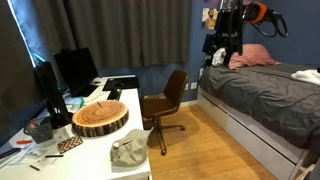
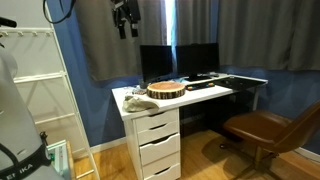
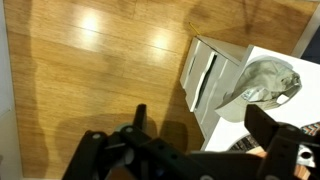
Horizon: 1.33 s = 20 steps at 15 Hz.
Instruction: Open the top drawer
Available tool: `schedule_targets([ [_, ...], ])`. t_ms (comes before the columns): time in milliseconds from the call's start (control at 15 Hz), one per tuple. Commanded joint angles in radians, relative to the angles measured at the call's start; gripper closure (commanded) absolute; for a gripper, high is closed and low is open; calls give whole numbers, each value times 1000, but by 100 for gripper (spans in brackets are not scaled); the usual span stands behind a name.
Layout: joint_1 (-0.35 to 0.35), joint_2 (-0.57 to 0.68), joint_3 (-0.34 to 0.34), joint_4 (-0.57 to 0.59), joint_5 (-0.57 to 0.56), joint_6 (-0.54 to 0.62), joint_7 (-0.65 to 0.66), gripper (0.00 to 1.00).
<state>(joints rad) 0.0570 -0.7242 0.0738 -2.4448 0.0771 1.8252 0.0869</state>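
Observation:
The top drawer (image 2: 155, 125) is the uppermost white front in the drawer stack under the white desk's near end, and it is shut. The stack also shows from above in the wrist view (image 3: 205, 80). The round wooden slab (image 2: 166, 90) lies on the desk above it and shows in both exterior views (image 1: 100, 118). My gripper (image 2: 125, 28) hangs high in the air, well above and apart from the desk, also seen near the curtain (image 1: 222, 55). In the wrist view its two fingers (image 3: 198, 118) are spread wide over the wooden floor, with nothing between them.
A grey cap (image 2: 134, 101) lies on the desk corner above the drawers (image 3: 262, 82). Two monitors (image 2: 180, 62) stand at the back. A brown swivel chair (image 2: 268, 130) stands beside the desk. A bed (image 1: 265, 100) fills the far side. A white rack (image 2: 35, 95) stands near the drawers.

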Motion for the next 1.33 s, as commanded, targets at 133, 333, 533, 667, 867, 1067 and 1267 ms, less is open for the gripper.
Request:
schedule_targets([
  [133,20,82,14,-125,114,255,51,0],
  [333,33,143,28,-219,208,449,100,0],
  [533,55,206,44,-327,262,701,126,0],
  [667,71,330,49,-308,278,839,134,0],
  [867,149,468,14,-339,359,1041,102,0],
  [1067,362,586,-118,-340,605,1106,-71,0],
  [1267,471,616,-195,-337,850,1020,-248,0],
])
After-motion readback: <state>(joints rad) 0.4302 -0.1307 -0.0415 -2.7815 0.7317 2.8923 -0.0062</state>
